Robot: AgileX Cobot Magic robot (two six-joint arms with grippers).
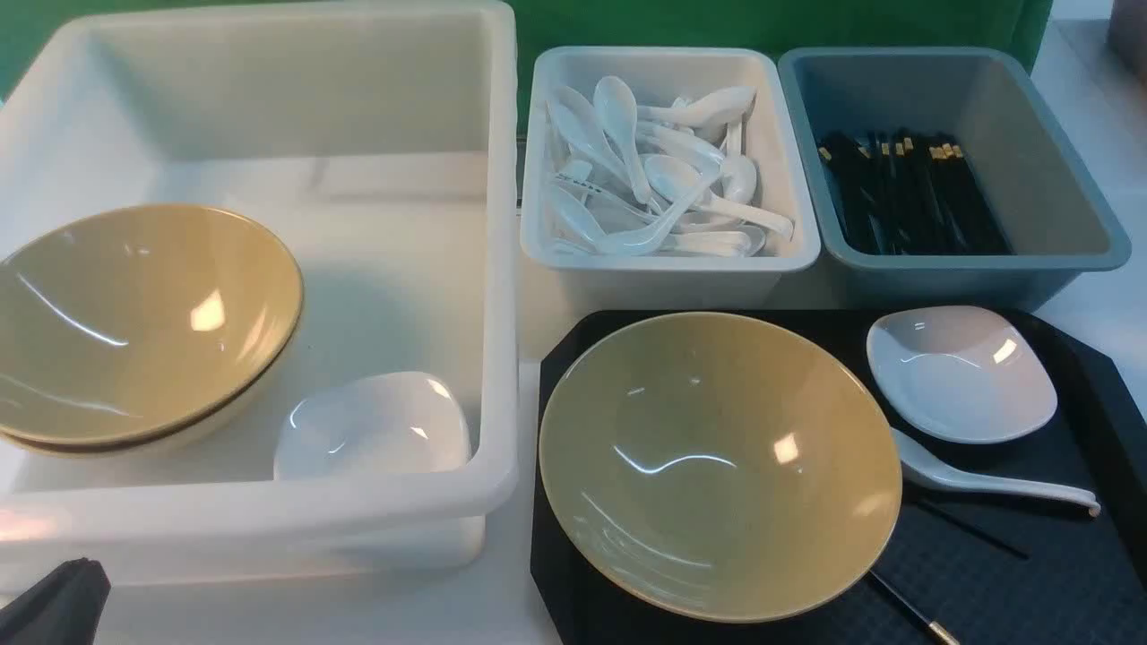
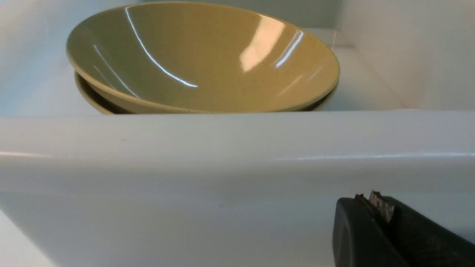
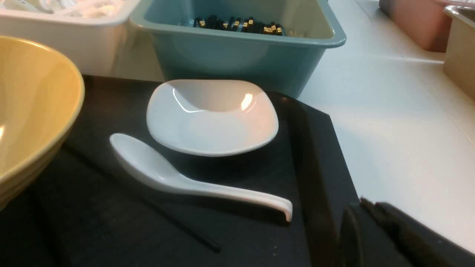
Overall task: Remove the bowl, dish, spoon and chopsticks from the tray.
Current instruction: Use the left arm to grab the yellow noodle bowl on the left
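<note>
The big tan bowl (image 1: pixel 717 466) sits on the left half of the black tray (image 1: pixel 1030 591). The small white dish (image 1: pixel 963 372) is at the tray's far right, and the white spoon (image 1: pixel 977 479) lies just in front of it. The black chopsticks (image 1: pixel 972 528) lie on the tray floor; one stick pokes out from under the bowl. My left gripper (image 2: pixel 371 198) is shut and empty, low outside the big white tub's front wall. My right gripper (image 3: pixel 365 204) is shut and empty beside the tray's right rim (image 3: pixel 319 148), near the spoon's handle (image 3: pixel 259 200).
The big white tub (image 1: pixel 502 269) on the left holds stacked tan bowls (image 1: pixel 134 322) and a white dish (image 1: pixel 372 425). Behind the tray stand a white tub of spoons (image 1: pixel 668 161) and a grey-blue tub of chopsticks (image 1: pixel 905 193).
</note>
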